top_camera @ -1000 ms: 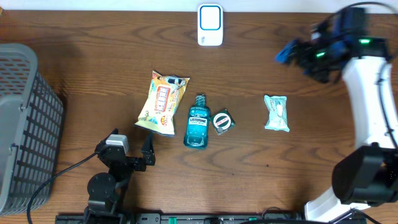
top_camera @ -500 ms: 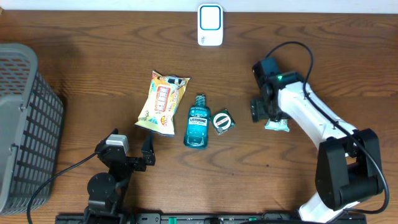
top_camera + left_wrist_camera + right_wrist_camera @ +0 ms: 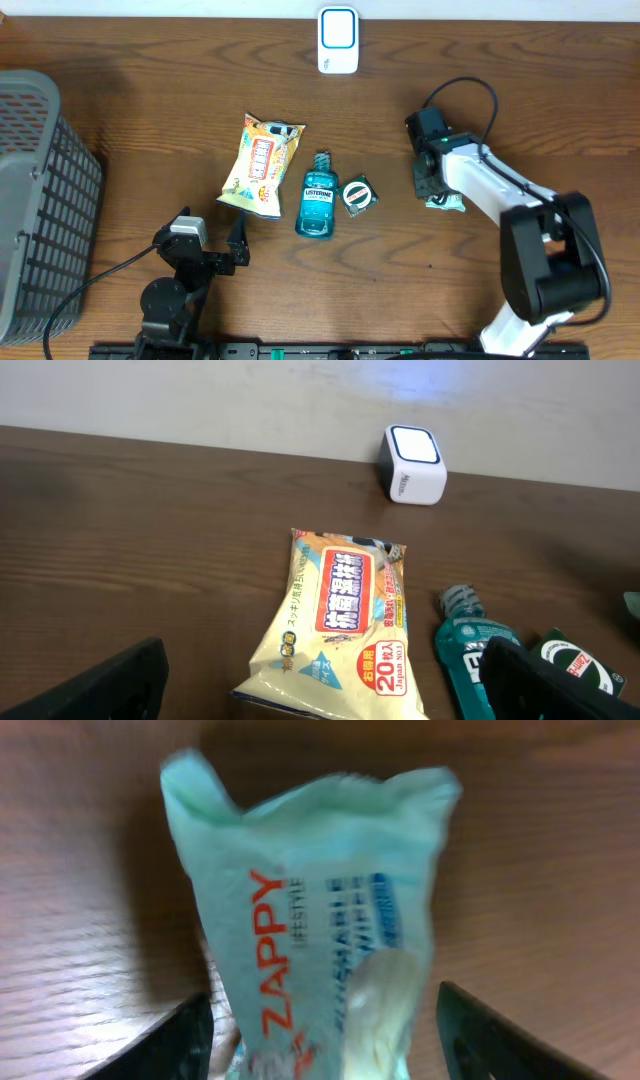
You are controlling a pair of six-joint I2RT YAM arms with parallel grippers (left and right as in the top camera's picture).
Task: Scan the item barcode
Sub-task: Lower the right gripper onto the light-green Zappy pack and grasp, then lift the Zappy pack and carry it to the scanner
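A pale green Zappy wipes packet lies flat on the wooden table, mostly hidden under my right arm in the overhead view, where only its lower edge shows. My right gripper is down over it. One dark finger stands on each side of the packet's near end, with thin gaps, so the gripper is open around it. From overhead the right gripper is at centre right. The white scanner stands at the back edge. My left gripper rests open near the front, empty.
A yellow wipes pack, a teal Listerine bottle and a small dark green round item lie mid-table. A grey wire basket fills the left edge.
My right arm swung in from the far right and came down onto the pale green packet. Its jaws have narrowed around it. The left arm has not moved.
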